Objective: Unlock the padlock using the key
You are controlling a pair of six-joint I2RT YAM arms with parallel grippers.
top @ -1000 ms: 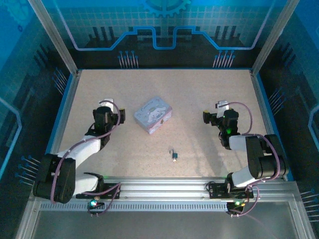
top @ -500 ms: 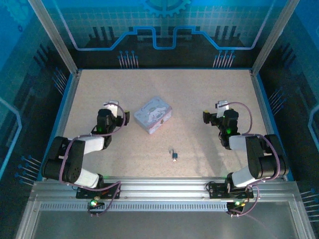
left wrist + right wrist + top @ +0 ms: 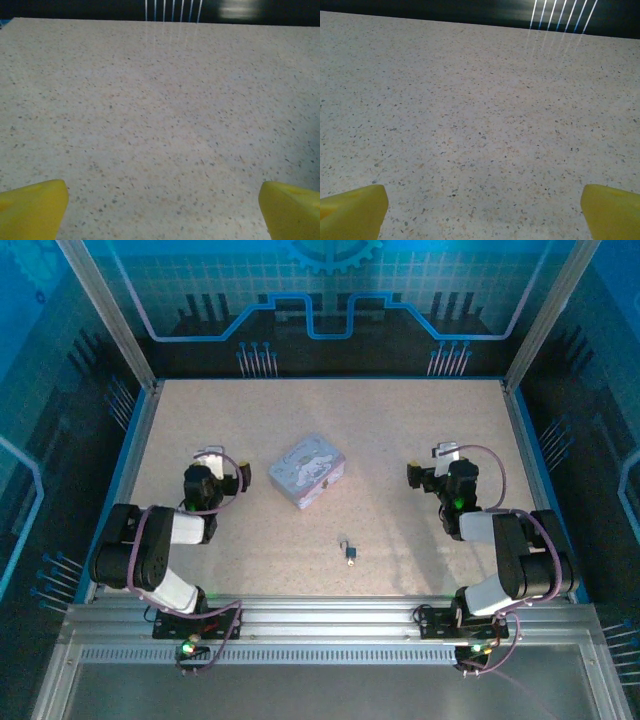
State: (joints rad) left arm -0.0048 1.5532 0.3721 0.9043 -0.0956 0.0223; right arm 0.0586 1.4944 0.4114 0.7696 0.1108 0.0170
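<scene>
The tiny dark padlock [image 3: 349, 551] lies on the speckled table, near the front and between the two arms. A thin metal piece sticks up from it; I cannot tell the key apart from the shackle at this size. My left gripper [image 3: 227, 464] sits low over the table at the left, well back from the padlock, and is open. In the left wrist view its yellow fingertips [image 3: 32, 207] stand wide apart over bare tabletop. My right gripper [image 3: 428, 462] rests at the right, also open, with yellow fingertips [image 3: 351, 211] spread over bare table.
A pale lavender-grey tin box [image 3: 308, 470] stands between the grippers, just right of the left one. The blue-rimmed table edge [image 3: 128, 455] runs close to the left arm. An aluminium rail [image 3: 330, 610] crosses the front.
The left arm has folded back, its elbow swinging up and its gripper shifting left, away from the tin box. The right arm and the padlock have not moved.
</scene>
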